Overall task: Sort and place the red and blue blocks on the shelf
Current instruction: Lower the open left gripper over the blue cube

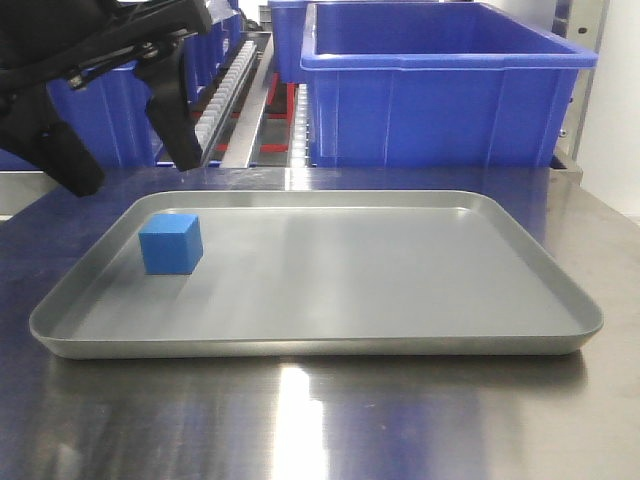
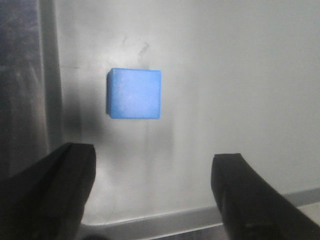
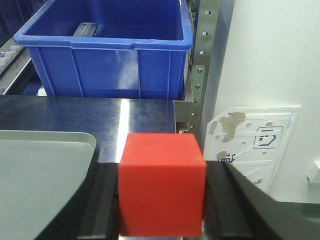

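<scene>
The blue block (image 1: 171,243) rests on the left part of the grey tray (image 1: 400,300). My left gripper (image 1: 135,170) hangs open above and on the near side of it; in the left wrist view the blue block (image 2: 134,93) lies ahead of the spread fingers (image 2: 65,185), untouched. My right gripper (image 3: 162,200) is shut on the red block (image 3: 162,182), held above the steel table just right of the tray's corner (image 3: 45,165). The right gripper does not show in the front view. The shelf (image 1: 275,110) with its rollers stands behind the table.
A large blue tub (image 1: 440,85) sits on the shelf at the back right, seen too from the right wrist as a tub (image 3: 107,57). More blue tubs (image 1: 110,125) stand back left. A perforated steel post (image 3: 200,70) and a white wall are on the right.
</scene>
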Controlling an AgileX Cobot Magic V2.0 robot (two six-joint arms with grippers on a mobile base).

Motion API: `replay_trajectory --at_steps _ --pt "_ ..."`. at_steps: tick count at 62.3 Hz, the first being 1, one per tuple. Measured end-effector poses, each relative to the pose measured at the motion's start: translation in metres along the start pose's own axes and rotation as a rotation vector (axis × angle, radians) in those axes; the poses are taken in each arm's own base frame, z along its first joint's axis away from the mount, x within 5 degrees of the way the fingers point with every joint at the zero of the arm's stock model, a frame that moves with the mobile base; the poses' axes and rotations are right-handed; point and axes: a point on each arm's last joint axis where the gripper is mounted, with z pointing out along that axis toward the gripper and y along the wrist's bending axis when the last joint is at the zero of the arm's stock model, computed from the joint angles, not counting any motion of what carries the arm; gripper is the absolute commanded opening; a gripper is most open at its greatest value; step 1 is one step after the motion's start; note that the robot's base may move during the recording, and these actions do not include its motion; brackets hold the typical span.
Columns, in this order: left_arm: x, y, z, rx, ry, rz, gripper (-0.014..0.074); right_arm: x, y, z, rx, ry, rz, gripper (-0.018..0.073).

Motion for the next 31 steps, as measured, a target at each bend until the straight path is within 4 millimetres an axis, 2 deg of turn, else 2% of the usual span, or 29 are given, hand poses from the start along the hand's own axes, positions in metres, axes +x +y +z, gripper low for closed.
replay_trajectory --at_steps 14,31 --pt "-0.008 -0.012 0.002 -0.016 0.008 0.022 0.0547 0.0 0.0 0.0 0.0 0.0 0.0 0.0278" --pt "-0.021 -0.016 0.022 -0.126 0.083 0.078 0.0547 0.0 0.0 0.0 0.0 0.0 0.0 0.0278"
